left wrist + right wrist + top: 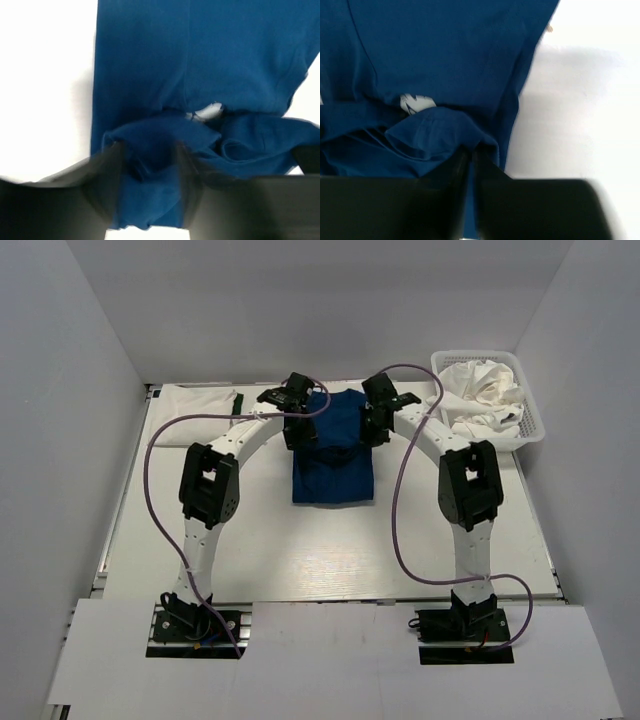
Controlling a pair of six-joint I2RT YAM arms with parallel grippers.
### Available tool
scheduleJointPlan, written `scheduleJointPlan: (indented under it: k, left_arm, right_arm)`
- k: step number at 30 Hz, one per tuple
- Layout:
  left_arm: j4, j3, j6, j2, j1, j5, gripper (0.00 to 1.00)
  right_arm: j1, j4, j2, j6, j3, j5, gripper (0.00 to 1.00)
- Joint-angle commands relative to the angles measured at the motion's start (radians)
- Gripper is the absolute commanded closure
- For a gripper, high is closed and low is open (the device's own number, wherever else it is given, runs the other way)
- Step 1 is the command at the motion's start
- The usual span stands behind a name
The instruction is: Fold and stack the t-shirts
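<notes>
far left on the table (300, 550), near the back edge, lies a flat folded white t-shirt (195, 400), the start of the stack by the look of it. next over, the left gripper (148, 155) sits about midway along the left side of the blue t-shirt (333, 465). its fingers are spread, with a loose bunch of blue cloth between them, not clamped as far as i can tell. the blue t-shirt lies mid-table, a narrow rectangle with the near end doubled over and a bit of pale print peeking out. the right gripper (470, 152) is about midway along the right side, fingers pressed nearly together on a thin fold of the hem. far right, the basket (535, 425) holds the crumpled white t-shirts (485, 395). the cloth looks light, limp and non-slippery. it will sag and crease, so grab both corners of a folded edge and pinch all layers.
</notes>
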Motion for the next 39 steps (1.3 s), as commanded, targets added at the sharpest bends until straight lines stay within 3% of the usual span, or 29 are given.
scheduleJointPlan:
  k: [1, 3, 4, 6, 7, 12, 17, 25, 28, 31, 33, 35, 39]
  left_arm:
    - [0.040, 0.111, 0.016, 0.026, 0.029, 0.006, 0.39]
    - [0.017, 0.186, 0.016, 0.036, 0.060, -0.007, 0.12]
    - [-0.003, 0.205, 0.016, 0.045, 0.060, -0.007, 0.06]
    - [-0.018, 0.172, 0.037, 0.007, 0.071, -0.027, 0.00]
    - [-0.018, 0.131, 0.037, -0.062, 0.071, -0.038, 0.00]
    - [0.107, -0.263, 0.062, -0.313, 0.071, -0.018, 0.00]
    - [0.172, -0.575, 0.071, -0.499, 0.051, 0.062, 0.00]
    - [0.105, -0.772, 0.051, -0.627, 0.051, 0.074, 0.00]
    - [0.077, -0.772, 0.040, -0.657, 0.051, 0.046, 0.00]
    - [0.066, -0.772, 0.040, -0.681, 0.051, 0.046, 0.00]
    - [0.066, -0.772, 0.040, -0.707, 0.051, 0.046, 0.00]
    - [0.066, -0.782, 0.040, -0.722, 0.051, 0.046, 0.00]
    - [0.092, -0.818, 0.051, -0.745, 0.051, 0.057, 0.00]
  right_arm:
    - [-0.023, 0.068, 0.032, -0.071, 0.089, -0.059, 0.77]
    - [-0.043, 0.070, 0.057, -0.079, 0.141, -0.123, 0.58]
    - [-0.044, 0.053, 0.071, -0.085, 0.209, -0.132, 0.38]
    - [-0.048, 0.029, 0.062, -0.090, 0.210, -0.157, 0.27]
    - [-0.048, 0.036, 0.018, -0.100, 0.178, -0.163, 0.10]
    - [-0.027, 0.145, -0.147, -0.136, -0.131, -0.266, 0.10]
    - [0.018, 0.243, -0.222, -0.151, -0.271, -0.396, 0.10]
    - [0.091, 0.335, -0.006, -0.017, -0.096, -0.464, 0.10]
    - [0.085, 0.369, 0.096, 0.067, 0.040, -0.401, 0.10]
    - [0.076, 0.406, 0.219, 0.105, 0.224, -0.201, 0.10]
    - [0.072, 0.433, 0.254, 0.093, 0.318, -0.160, 0.10]
    - [0.070, 0.455, 0.259, 0.082, 0.333, -0.120, 0.10]
    - [0.062, 0.468, 0.165, 0.001, 0.311, -0.186, 0.10]
